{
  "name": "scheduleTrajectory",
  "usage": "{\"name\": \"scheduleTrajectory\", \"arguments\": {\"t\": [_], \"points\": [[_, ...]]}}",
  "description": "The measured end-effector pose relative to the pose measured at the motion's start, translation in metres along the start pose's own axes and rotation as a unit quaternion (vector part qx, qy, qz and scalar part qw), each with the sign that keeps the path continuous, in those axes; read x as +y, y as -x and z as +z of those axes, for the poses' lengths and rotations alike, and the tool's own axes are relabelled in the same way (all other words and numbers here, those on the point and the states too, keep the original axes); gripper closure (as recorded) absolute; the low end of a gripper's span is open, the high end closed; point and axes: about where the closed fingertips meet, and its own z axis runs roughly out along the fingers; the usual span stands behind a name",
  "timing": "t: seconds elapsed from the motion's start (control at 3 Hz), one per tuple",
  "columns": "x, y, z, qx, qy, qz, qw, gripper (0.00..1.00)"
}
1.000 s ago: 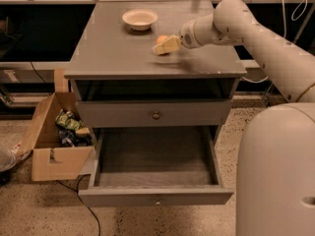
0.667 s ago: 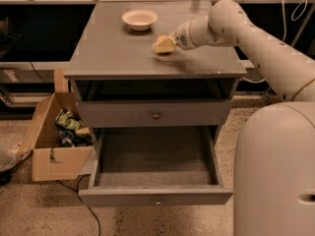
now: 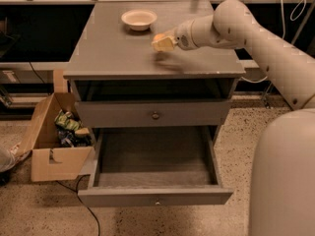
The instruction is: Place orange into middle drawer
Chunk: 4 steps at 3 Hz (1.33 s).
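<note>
**A:** Where is the wide grey wooden middle drawer [image 3: 152, 156]?

**B:** Nearest us, pulled open. A brown cardboard box [image 3: 51, 156] sits to its left.

**A:** And the small round orange [image 3: 158, 37]?

**B:** Above that drawer and further back, over the grey table [image 3: 113, 53]. The white arm's pincer [image 3: 164, 43] looks clamped on it. I judge the move runs forward, then down. A shallow white bowl [image 3: 139, 18] lies beyond.

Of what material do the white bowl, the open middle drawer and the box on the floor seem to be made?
White bowl: probably ceramic or plastic, smooth, matte. Middle drawer: seemingly painted wood, flat grey. Box: brown cardboard, with flaps. The gripper is over the tabletop, near the bowl.
</note>
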Motion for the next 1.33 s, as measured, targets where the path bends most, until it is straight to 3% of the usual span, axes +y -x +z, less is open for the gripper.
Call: {"name": "scheduleTrajectory", "arguments": {"t": [0.33,0.67,1.0,1.33], "points": [[0.045,0.021,-0.067,-0.05,0.022,-0.074,0.9958,1.0],[0.081,0.005,-0.118,-0.054,0.051,-0.121,0.9899,1.0],[0.082,0.005,-0.117,-0.053,0.051,-0.121,0.9899,1.0],[0.109,-0.056,-0.111,-0.01,0.077,-0.099,0.9921,1.0]]}}
